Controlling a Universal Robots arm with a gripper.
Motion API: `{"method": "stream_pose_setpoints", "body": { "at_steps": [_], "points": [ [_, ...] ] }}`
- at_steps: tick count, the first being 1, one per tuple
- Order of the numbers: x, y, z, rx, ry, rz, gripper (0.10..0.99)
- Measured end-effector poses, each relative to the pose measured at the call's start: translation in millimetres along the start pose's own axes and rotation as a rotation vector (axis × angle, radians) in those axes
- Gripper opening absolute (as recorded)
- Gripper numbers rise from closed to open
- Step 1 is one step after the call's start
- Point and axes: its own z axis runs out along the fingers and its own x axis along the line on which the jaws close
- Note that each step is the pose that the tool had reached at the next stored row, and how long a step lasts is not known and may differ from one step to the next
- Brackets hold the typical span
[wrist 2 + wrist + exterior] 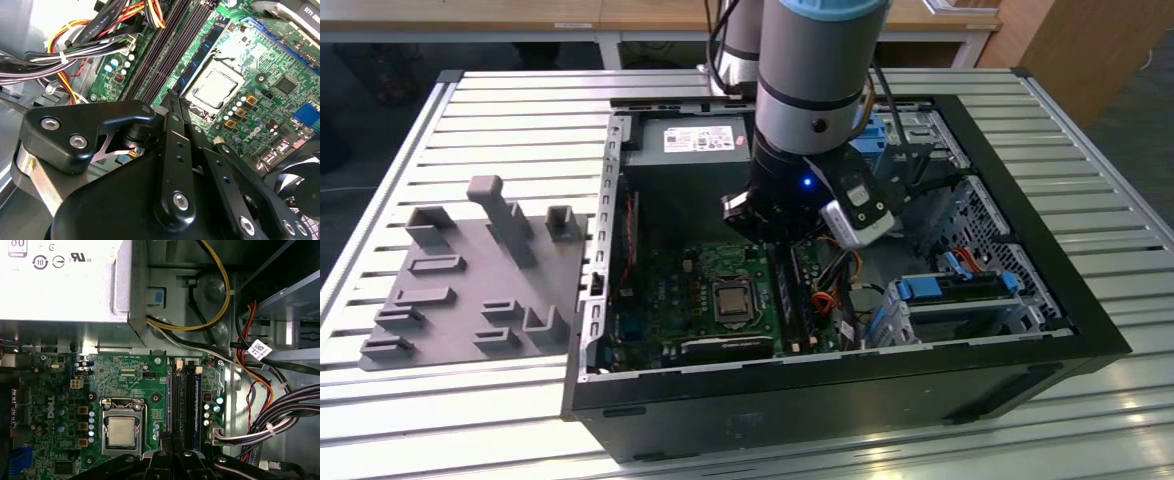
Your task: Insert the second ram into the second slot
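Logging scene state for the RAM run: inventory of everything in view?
table: 1, silver slatted, under everything
PC case: 1, black, on the table
fixture plate: 1, grey, exterior view's left of the case
power supply: 1, grey, inside the case
motherboard: 1, green, case floor
CPU: 1, silver, in its socket
memory slots: count unclear, dark, beside the CPU
cables: many, black, yellow, orange, beside the board
drive-bay clips: several, blue, drive bays
arm: 1, grey, over the case
gripper: 1, black, low over the memory slots
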Motion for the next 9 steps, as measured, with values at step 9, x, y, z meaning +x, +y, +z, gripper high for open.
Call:
{"method": "stream_pose_setpoints", "body": {
  "at_steps": [9],
  "points": [
    [0.0, -0.2, 3.0, 0.0, 0.0004, 0.0, 0.114]
  ]
}}
